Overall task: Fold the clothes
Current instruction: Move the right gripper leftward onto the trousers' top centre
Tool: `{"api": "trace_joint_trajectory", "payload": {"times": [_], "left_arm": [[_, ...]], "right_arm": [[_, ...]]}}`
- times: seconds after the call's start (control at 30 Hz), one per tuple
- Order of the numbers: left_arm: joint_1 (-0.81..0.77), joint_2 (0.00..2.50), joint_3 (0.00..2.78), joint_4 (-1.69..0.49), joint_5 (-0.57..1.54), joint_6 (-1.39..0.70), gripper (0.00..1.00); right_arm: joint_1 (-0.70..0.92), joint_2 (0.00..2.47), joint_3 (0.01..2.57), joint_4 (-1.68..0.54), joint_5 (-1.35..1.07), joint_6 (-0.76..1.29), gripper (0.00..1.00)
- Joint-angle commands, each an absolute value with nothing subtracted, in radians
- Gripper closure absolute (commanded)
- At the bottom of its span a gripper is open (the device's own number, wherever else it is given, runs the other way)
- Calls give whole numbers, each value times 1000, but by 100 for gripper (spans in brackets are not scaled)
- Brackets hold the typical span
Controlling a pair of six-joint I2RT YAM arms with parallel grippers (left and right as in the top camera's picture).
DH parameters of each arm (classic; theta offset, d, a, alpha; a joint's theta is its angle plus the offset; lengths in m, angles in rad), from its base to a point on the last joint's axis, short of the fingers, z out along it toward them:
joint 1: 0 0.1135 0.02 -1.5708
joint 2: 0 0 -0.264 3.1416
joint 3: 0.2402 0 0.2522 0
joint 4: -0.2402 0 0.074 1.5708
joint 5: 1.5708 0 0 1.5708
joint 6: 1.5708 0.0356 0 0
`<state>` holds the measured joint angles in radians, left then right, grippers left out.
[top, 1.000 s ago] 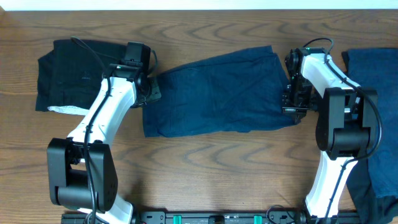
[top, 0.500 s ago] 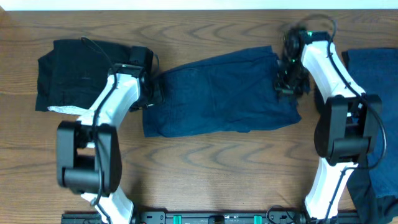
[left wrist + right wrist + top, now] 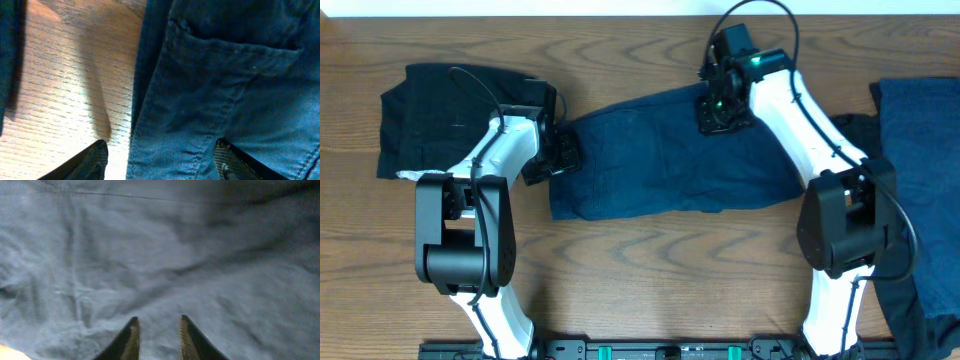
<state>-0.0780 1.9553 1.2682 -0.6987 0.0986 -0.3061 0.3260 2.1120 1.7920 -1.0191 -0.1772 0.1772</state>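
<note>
- Clothes lie in three places on the wooden table (image 3: 650,270). Navy shorts (image 3: 660,160) are spread flat in the middle, a black garment (image 3: 440,115) is bunched at the left end, and a dark blue garment (image 3: 920,140) at the right edge runs out of the overhead view.
- We see a white strip (image 3: 425,177) along the black garment's lower edge, perhaps a tag or lining. Any writing on it is too small for us to read.
- Our left gripper (image 3: 558,155) sits at the left end of the navy shorts, between them and the black garment.
- In the left wrist view its fingers (image 3: 92,160) stand wide apart, released, straddling the shorts' edge with bare wood beside it.
- That same view shows us a stitched pocket (image 3: 235,30) on the shorts, its seams plain in the denim-like cloth.
- Our right gripper (image 3: 717,108) hovers over the shorts' upper edge, right of the middle.
- In the right wrist view its fingers (image 3: 129,337) are only narrowly parted above the wrinkled navy cloth, gripping nothing.
</note>
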Motion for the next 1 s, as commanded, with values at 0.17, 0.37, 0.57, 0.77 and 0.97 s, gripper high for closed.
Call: {"api": "trace_joint_trajectory", "payload": {"times": [0.17, 0.37, 0.57, 0.77, 0.97], "left_arm": [[-75, 1968, 1262, -698, 147, -290, 25], [-75, 1968, 1262, -698, 147, -305, 24], [-75, 1968, 1251, -695, 147, -316, 24], [-75, 1968, 1199, -647, 147, -316, 24], [-75, 1968, 1185, -645, 147, -319, 23]], "right_arm": [[375, 2130, 1782, -992, -202, 240, 99], [404, 2130, 1782, -941, -382, 240, 99], [455, 2130, 1764, -914, -327, 240, 99], [476, 2130, 1696, -840, -300, 277, 99], [467, 2130, 1623, -746, -294, 303, 99]]}}
